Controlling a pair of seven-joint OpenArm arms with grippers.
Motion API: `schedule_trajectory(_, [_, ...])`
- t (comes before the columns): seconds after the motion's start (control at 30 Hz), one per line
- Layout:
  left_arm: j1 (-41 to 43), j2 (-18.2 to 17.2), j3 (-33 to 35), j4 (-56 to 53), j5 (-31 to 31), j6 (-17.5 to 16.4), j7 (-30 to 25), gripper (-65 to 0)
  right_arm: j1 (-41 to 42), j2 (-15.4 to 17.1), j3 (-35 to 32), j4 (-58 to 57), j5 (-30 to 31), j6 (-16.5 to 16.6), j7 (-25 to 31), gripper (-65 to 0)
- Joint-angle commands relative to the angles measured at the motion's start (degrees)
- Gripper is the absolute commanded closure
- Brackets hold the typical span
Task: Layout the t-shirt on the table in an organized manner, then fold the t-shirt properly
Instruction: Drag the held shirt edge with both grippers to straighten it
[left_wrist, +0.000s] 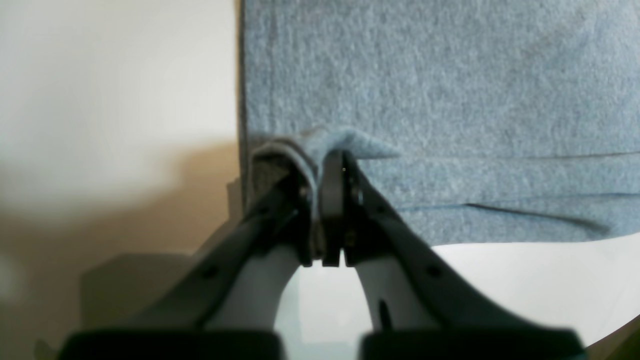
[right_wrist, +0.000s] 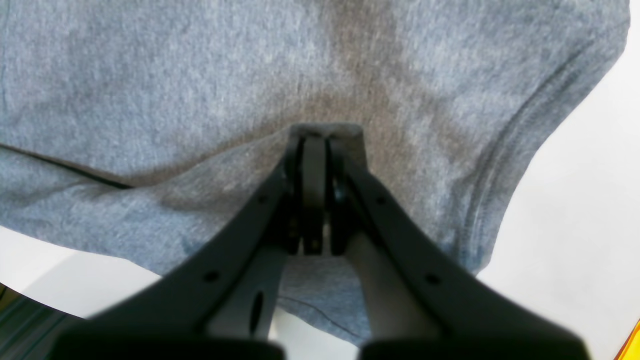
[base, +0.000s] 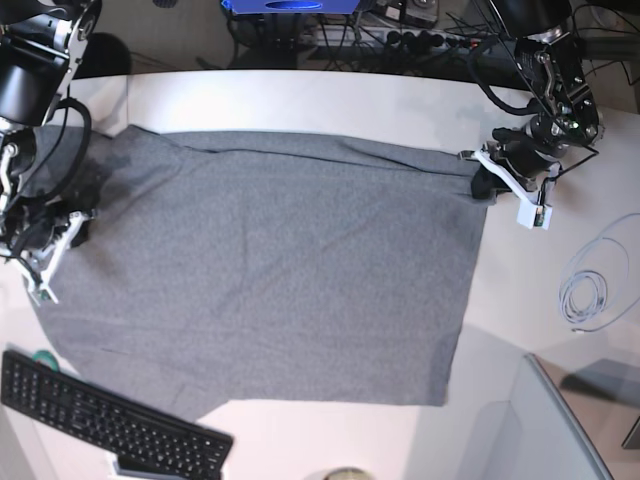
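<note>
T-shirt: I see the grey t-shirt (base: 270, 270) spread wide over the table (base: 330, 100), mostly flat, with long creases near its far edge and a fold along the edge by the keyboard.
Left gripper: my left gripper (left_wrist: 325, 165) is clamped on a bunched bit of the t-shirt's corner; the left wrist view shows cloth pinched between the closed jaws, right at the hemmed edge. In the base view it sits at the shirt's right-hand far corner.
Right gripper: my right gripper (right_wrist: 315, 137) has its jaws closed on a ridge of the t-shirt; the right wrist view shows the knit puckering up around the tips, with a sleeve seam curving off to the side. In the base view it is at the shirt's left edge.
Containers: I can make out none with anything in them.
Surface: white tabletop, curved at the far side, bare along the far rim and on the right of the cloth.
Room: dark clutter of cables and a power strip (base: 400, 35) behind the table.
Nearby things: a black keyboard (base: 105, 425) lies at the near left corner, its upper edge just beside the shirt's near edge; a coiled pale cable (base: 585, 295) lies on the right, well apart from the cloth.
Obstructions: the keyboard is the closest thing to the shirt.
</note>
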Motion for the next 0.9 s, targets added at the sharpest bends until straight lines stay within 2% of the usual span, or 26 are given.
schedule_trajectory(0.0, [-0.43,-0.68,-0.28,1.07,-0.9,-0.32,-1.02,0.0,1.88,1.0,-1.12,0.8,0.62,0.06,0.86,-0.3])
schedule_trajectory(0.17, [-0.52,-0.68,-0.28,1.16,-0.9,-0.32,-1.02,0.0,3.02,1.0,-4.46,0.8,0.62,0.06,0.95,-0.3])
schedule_trajectory(0.43, [-2.01,-0.77,-0.11,0.8,-0.9,-0.32,-1.11,0.0,5.84,1.09,-4.55,-3.33,0.62,0.06,1.12,-0.3])
schedule_trajectory(0.63, [-4.03,-0.85,0.07,-0.6,-0.73,-0.32,-1.11,0.0,7.07,1.44,-9.2,-8.61,0.62,0.06,5.25,-0.3])
schedule_trajectory(0.77, [-5.7,-0.33,0.07,-2.18,4.2,-0.32,-1.11,0.0,7.07,1.26,-9.73,-9.22,0.62,0.06,6.48,-0.3])
schedule_trajectory(0.87, [-6.58,-0.24,0.07,-3.59,5.25,-0.32,-1.19,0.0,7.07,1.26,-9.73,-9.22,0.62,0.06,6.48,-0.3])
